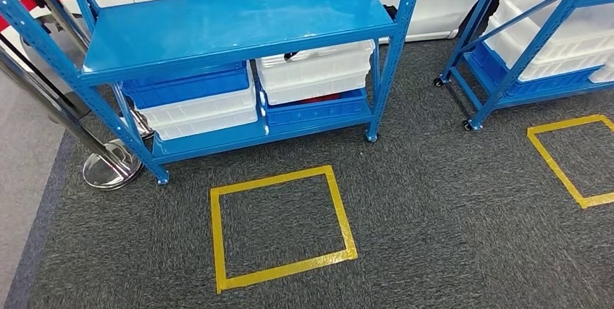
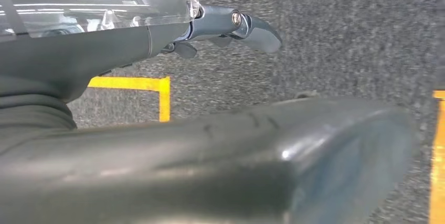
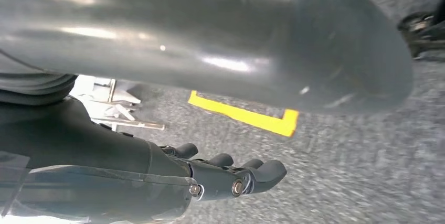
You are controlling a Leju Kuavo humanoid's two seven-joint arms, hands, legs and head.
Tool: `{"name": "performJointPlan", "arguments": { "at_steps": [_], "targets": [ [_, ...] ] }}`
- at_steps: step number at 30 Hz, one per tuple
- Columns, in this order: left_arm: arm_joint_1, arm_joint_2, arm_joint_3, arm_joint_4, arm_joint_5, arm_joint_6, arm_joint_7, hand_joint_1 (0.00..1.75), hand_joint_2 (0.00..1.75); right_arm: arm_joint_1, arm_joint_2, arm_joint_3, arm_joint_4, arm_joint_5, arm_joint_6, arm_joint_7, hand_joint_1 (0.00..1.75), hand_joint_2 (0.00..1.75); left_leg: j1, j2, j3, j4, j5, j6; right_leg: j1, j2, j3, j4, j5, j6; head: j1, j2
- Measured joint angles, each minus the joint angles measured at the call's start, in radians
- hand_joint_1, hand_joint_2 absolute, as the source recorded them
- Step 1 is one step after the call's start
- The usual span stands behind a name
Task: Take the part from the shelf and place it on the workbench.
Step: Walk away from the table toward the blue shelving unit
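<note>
A blue metal shelf [image 1: 239, 16] stands ahead on grey carpet, and its top board is bare. On its lower board sit a blue bin [image 1: 188, 85] over a white bin [image 1: 199, 117], and a white bin [image 1: 315, 70] over a blue bin [image 1: 315, 110]. A small dark item [image 1: 293, 54] pokes above the rim of the right white bin; I cannot tell what it is. My left hand [image 2: 210, 27] hangs over the carpet with its fingers straight and holds nothing. My right hand [image 3: 231, 179] hangs the same way, also holding nothing.
A yellow tape square [image 1: 282, 226] marks the floor in front of the shelf, and another [image 1: 572, 157] lies at the right. A second blue shelf on castors [image 1: 499, 85] holds white bins [image 1: 557, 34]. A chrome stanchion base [image 1: 108, 168] stands by the shelf's left leg.
</note>
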Motion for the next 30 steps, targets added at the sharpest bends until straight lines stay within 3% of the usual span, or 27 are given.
{"name": "performJointPlan", "arguments": {
  "at_steps": [1,2,4,5,6,8,9,11,13,14,15,16,17,20,21,22,24,26,27,29,30],
  "targets": [
    [0.001,0.000,0.000,0.000,0.000,0.000,0.000,0.00,0.00,0.000,0.000,0.000,0.000,0.000,0.000,0.000,0.00,0.00,0.000,0.000,-0.010,-0.033,0.006,0.004,0.001,0.001,0.022,0.000,-0.016,0.001,0.000,0.000],
    [0.003,0.000,0.000,0.000,0.000,0.000,0.000,0.00,0.00,0.000,0.000,0.000,0.000,0.000,0.000,0.000,0.00,0.00,-0.002,0.001,-0.015,-0.082,0.051,0.009,0.002,0.001,0.043,-0.001,-0.032,0.002,0.000,0.000],
    [0.009,0.000,0.001,0.001,0.000,0.000,0.000,0.00,0.00,0.001,0.001,0.000,0.001,-0.001,0.001,0.000,0.00,0.00,-0.007,0.003,-0.022,-0.183,0.189,0.020,0.005,0.002,0.079,0.001,-0.064,0.009,0.000,0.000],
    [0.011,0.000,0.001,0.001,-0.001,-0.001,0.000,0.00,0.00,0.001,0.002,0.000,0.002,-0.001,0.001,0.000,0.00,0.00,-0.011,0.003,-0.020,-0.211,0.241,0.024,0.006,0.003,0.093,0.000,-0.080,0.014,0.000,0.000],
    [0.012,0.001,0.001,0.001,-0.002,-0.003,0.000,0.00,0.00,-0.001,0.002,0.000,0.002,-0.002,0.001,0.000,0.00,0.00,-0.013,0.003,-0.017,-0.225,0.263,0.029,0.007,0.005,0.105,0.002,-0.088,0.021,0.000,0.000],
    [0.008,0.001,0.001,0.001,-0.006,-0.010,-0.001,0.00,0.00,-0.006,0.001,-0.001,0.001,-0.004,0.001,0.001,0.00,0.00,-0.014,0.001,0.009,-0.236,0.257,0.039,0.005,0.006,0.111,0.026,-0.083,0.037,0.000,0.000],
    [0.005,0.001,0.001,0.001,-0.009,-0.013,-0.002,0.00,0.00,-0.009,0.001,-0.001,0.000,-0.005,0.001,0.001,0.00,0.00,-0.012,0.000,0.023,-0.246,0.253,0.047,0.004,0.005,0.095,0.063,-0.070,0.044,0.000,0.000],
    [0.000,0.001,0.001,0.001,-0.013,-0.015,-0.002,0.00,0.00,-0.014,0.001,-0.003,0.000,-0.007,0.001,0.001,0.00,0.00,-0.010,-0.001,0.051,-0.262,0.242,0.058,0.001,0.003,0.022,0.172,-0.068,0.053,0.000,0.000],
    [-0.001,0.001,0.001,0.001,-0.014,-0.016,-0.003,0.00,0.00,-0.014,0.001,-0.007,0.000,-0.008,0.002,0.001,0.00,0.00,-0.010,-0.001,0.078,-0.270,0.222,0.062,-0.002,0.002,-0.065,0.266,-0.125,0.060,0.000,0.000],
    [0.000,0.001,0.001,0.001,-0.014,-0.016,-0.003,0.00,0.00,-0.014,0.001,-0.008,0.000,-0.008,0.002,0.002,0.00,0.00,-0.009,-0.003,0.094,-0.272,0.209,0.062,-0.003,0.002,-0.099,0.286,-0.160,0.063,0.000,0.000],
    [0.001,0.001,0.001,0.001,-0.014,-0.016,-0.002,0.00,0.00,-0.012,0.000,-0.010,0.000,-0.008,0.002,0.002,0.00,0.00,-0.008,-0.006,0.112,-0.273,0.195,0.060,-0.004,0.001,-0.124,0.284,-0.183,0.064,0.000,0.000],
    [0.002,0.001,0.001,0.001,-0.014,-0.016,-0.002,0.00,0.00,-0.009,0.000,-0.012,0.000,-0.008,0.002,0.002,0.00,0.00,-0.007,-0.009,0.133,-0.273,0.179,0.058,-0.004,0.001,-0.138,0.259,-0.184,0.063,0.000,0.000],
    [0.004,0.000,0.001,0.001,-0.014,-0.016,-0.001,0.00,0.00,-0.006,-0.001,-0.014,0.000,-0.008,0.001,0.003,0.00,0.00,-0.006,-0.011,0.153,-0.273,0.162,0.054,-0.004,0.001,-0.145,0.216,-0.154,0.060,0.000,0.000],
    [0.006,-0.001,0.001,0.004,-0.014,-0.016,0.000,0.00,0.00,0.005,-0.003,-0.016,0.003,-0.008,0.001,0.003,0.00,0.00,-0.008,-0.015,0.199,-0.274,0.115,0.041,-0.001,-0.002,-0.154,0.082,0.036,0.047,0.001,0.000],
    [0.005,-0.001,0.001,0.004,-0.014,-0.016,0.000,0.00,0.00,0.006,-0.004,-0.017,0.004,-0.008,0.002,0.004,0.00,0.00,-0.010,-0.016,0.213,-0.275,0.104,0.034,0.000,-0.002,-0.153,0.062,0.072,0.042,0.001,0.000],
    [0.003,0.000,0.001,0.004,-0.014,-0.016,-0.001,0.00,0.00,0.004,-0.004,-0.017,0.004,-0.008,0.002,0.004,0.00,0.00,-0.012,-0.017,0.223,-0.273,0.103,0.028,0.000,-0.001,-0.146,0.057,0.076,0.037,0.001,0.000],
    [-0.001,0.001,0.001,0.004,-0.014,-0.016,-0.001,0.00,0.00,0.001,-0.004,-0.017,0.003,-0.008,0.002,0.004,0.00,0.00,-0.011,-0.015,0.218,-0.237,0.124,0.017,-0.003,0.000,-0.117,0.041,0.067,0.024,0.000,0.000],
    [-0.004,0.001,0.001,0.004,-0.015,-0.016,-0.002,0.00,0.00,0.000,-0.004,-0.017,0.002,-0.008,0.002,0.004,0.00,0.00,-0.008,-0.010,0.162,-0.138,0.142,0.008,-0.004,-0.001,-0.083,0.025,0.051,0.013,0.000,0.000],
    [-0.004,0.001,0.001,0.004,-0.015,-0.016,-0.001,0.00,0.00,0.000,-0.004,-0.017,0.002,-0.008,0.001,0.004,0.00,0.00,-0.007,-0.006,0.125,-0.081,0.131,0.002,-0.004,-0.002,-0.066,0.018,0.041,0.009,0.000,0.000],
    [-0.002,0.000,0.000,0.004,-0.016,-0.016,0.000,0.00,0.00,0.000,-0.005,-0.019,0.002,-0.009,0.001,0.004,0.00,0.00,-0.006,-0.002,0.050,-0.010,0.058,-0.002,-0.002,0.000,-0.031,0.009,0.017,0.005,0.000,0.000],
    [-0.001,0.000,0.000,0.004,-0.016,-0.017,0.000,0.00,0.00,0.000,-0.005,-0.019,0.002,-0.009,0.001,0.004,0.00,0.00,-0.006,-0.001,0.022,-0.005,0.020,-0.001,-0.001,0.002,-0.012,0.007,0.004,0.005,0.000,0.000]
  ]
}}
